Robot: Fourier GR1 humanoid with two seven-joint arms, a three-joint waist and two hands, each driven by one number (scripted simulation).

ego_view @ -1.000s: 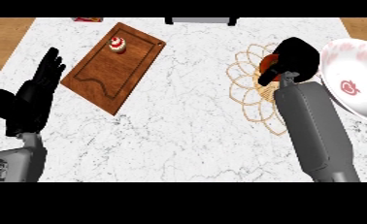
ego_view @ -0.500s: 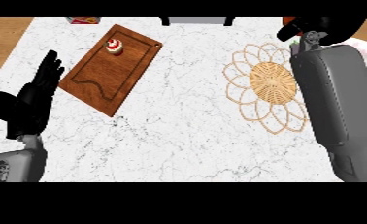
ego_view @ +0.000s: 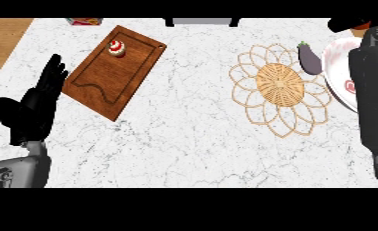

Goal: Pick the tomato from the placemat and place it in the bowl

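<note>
1. Grey left forearm (ego_view: 26,171) comes in at the near left corner. The left hand (ego_view: 38,106) on it is just parked there, fingers straight and pointing up.
2. Further out, the woven placemat (ego_view: 280,89) has nothing on it, so the tomato's off it. I can only spot a bit of the tomato, in the far right corner; my guess is the right hand has it.
3. Left of that is a wooden cutting board (ego_view: 111,77) with a cupcake (ego_view: 117,48) at its far end. Not relevant.
4. At the right edge is the white bowl (ego_view: 334,70), half hidden by the right forearm (ego_view: 367,105), with an eggplant (ego_view: 310,58) just beside its rim.
5. In the far right corner is the right hand (ego_view: 348,23), mostly cut off. Can't tell if it's clamped or apart.
6. Tip for the drop: centre it over the bowl and go low before letting go. Steer clear of the eggplant.
</note>
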